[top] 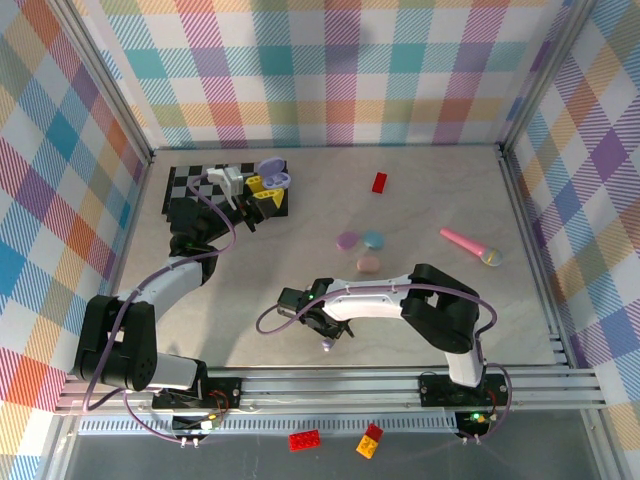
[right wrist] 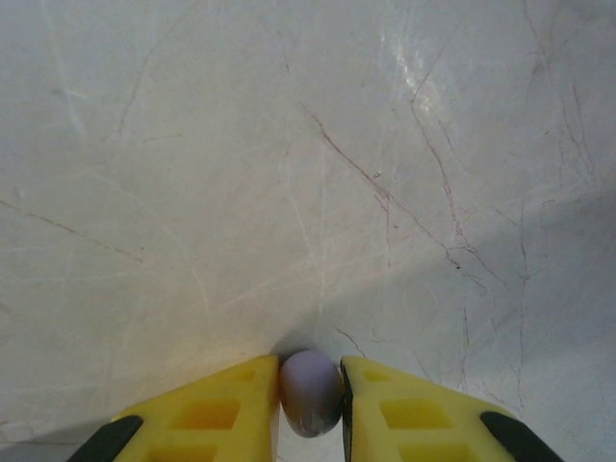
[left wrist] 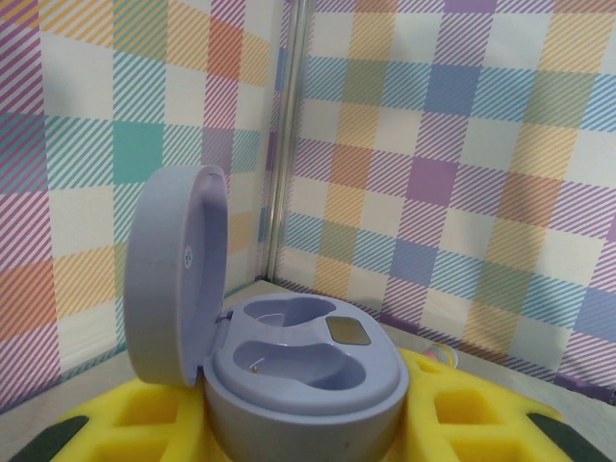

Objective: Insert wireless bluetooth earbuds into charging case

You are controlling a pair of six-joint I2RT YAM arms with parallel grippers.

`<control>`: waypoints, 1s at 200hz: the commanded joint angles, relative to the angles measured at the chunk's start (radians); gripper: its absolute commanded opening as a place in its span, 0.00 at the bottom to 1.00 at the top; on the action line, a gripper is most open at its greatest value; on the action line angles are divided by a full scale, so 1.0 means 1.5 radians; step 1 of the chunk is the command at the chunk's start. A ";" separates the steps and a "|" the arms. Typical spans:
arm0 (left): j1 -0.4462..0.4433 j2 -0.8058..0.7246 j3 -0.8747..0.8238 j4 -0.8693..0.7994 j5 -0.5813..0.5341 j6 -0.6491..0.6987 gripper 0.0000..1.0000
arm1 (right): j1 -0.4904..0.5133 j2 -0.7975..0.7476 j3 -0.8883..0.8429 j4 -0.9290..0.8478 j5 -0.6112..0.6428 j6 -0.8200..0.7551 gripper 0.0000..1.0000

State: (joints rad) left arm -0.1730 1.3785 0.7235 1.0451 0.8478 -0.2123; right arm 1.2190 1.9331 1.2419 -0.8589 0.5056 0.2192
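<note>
- Pinches a small lilac earbud (right wrist: 310, 397) in the right jaws, a yellow finger (right wrist: 226, 409) touching each side, right down at the worktop (right wrist: 289, 173).
- Puts that earbud well apart from the open case (top: 272, 174): toward the arm bases from it, and off to its right.
- Clamps the base of the open case in the left jaws, lid hinged up at one side, both wells facing up and looking empty.
- Gives no sight of the earbud's stem past the rounded end; cannot tell which way its long axis runs.
- Leaves the carry to the right arm, judging by the grip: up off the worktop, then away from the bases and leftward to the open case.
- Likely calls for turning the earbud so the stem drops into a well.
- Has a shut purple case (top: 347, 240), blue case (top: 373, 239) and pink case (top: 368, 263) lying to the right of the open case, near that path.
</note>
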 commanded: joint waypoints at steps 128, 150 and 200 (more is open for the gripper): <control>-0.049 -0.009 0.008 -0.084 0.006 0.088 0.24 | -0.307 -0.380 -0.132 0.156 -0.425 0.114 0.18; -0.087 -0.020 0.007 -0.154 -0.005 0.144 0.24 | -0.410 -0.410 -0.137 0.140 -0.561 0.132 0.18; -0.157 -0.010 -0.003 -0.181 -0.018 0.174 0.24 | -0.591 -0.441 -0.186 0.190 -0.824 0.205 0.18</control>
State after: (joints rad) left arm -0.3756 1.3785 0.7235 0.7895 0.8257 -0.0017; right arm 0.4107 1.3003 0.9947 -0.6189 -0.4507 0.4507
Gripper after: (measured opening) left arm 0.355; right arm 0.180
